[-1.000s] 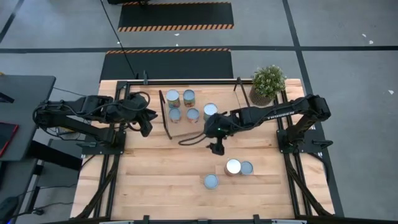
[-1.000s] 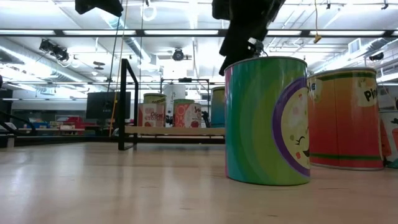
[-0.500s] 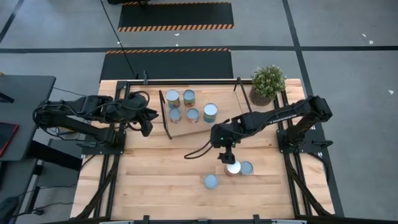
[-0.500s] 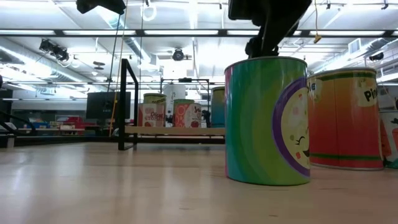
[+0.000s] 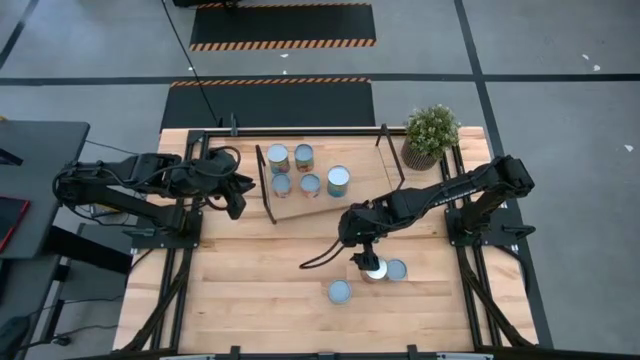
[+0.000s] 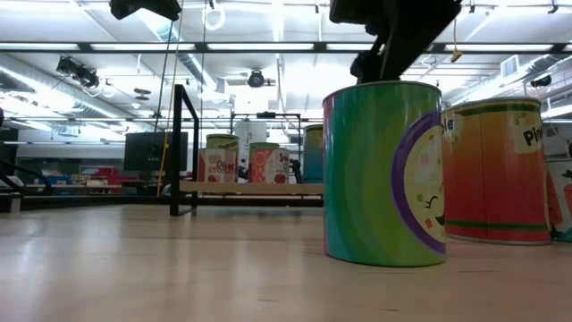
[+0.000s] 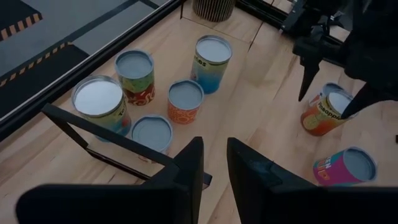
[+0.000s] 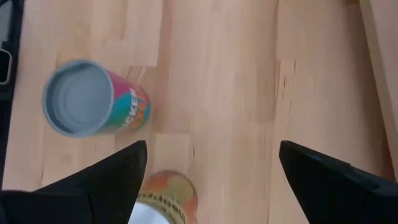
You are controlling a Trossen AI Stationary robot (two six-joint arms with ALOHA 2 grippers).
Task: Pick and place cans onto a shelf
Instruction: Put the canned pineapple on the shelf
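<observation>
Overhead camera looks straight down on the table (image 5: 250, 290); low camera sits level, close to its cans (image 6: 384, 174)

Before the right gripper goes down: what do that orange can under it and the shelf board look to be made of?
The orange-labelled cylindrical can looks like metal, judging by its dull silvery lid with a raised rim, wrapped in a glossy printed label, paper or film. The slanted light-wood shelf board shows pale grain with a matte finish, likely plywood or solid wood; its thin black end frames look like painted metal rod.
</observation>
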